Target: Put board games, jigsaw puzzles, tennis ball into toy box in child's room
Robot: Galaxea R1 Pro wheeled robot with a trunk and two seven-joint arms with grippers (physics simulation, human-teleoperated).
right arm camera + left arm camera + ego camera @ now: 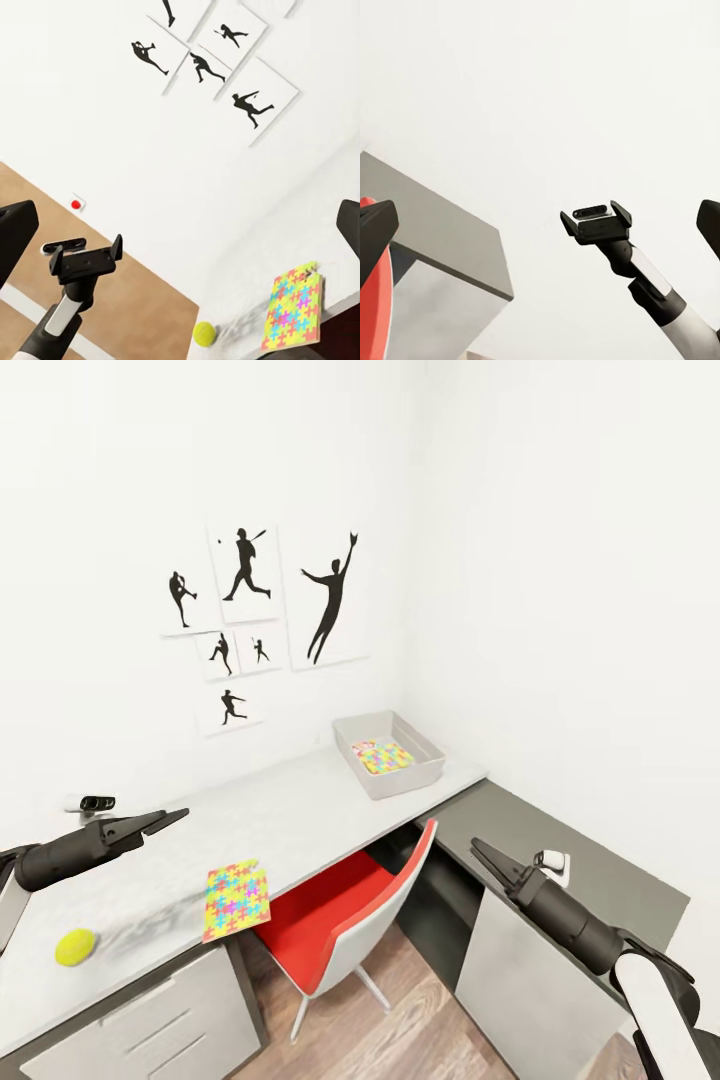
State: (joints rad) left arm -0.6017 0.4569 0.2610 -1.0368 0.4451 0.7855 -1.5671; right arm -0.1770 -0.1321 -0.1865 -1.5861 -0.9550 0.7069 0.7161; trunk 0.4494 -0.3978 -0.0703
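Both end effectors, left (170, 819) and right (484, 854), were parted and empty above the counter (300, 810). The toy box (390, 755) at its far end held one jigsaw puzzle (383, 757). A second puzzle (236, 899) overhung the front edge, near the tennis ball (75, 947).

Illumination was bright, even and diffuse, with no visible source. White walls rendered near overexposed, without glare spots. A soft smeared shadow lay on the worktop (300, 815) beside the tennis ball (75, 947). Edges were mostly sharp, with no motion blur. The head view showed wide-angle stretching toward its borders.
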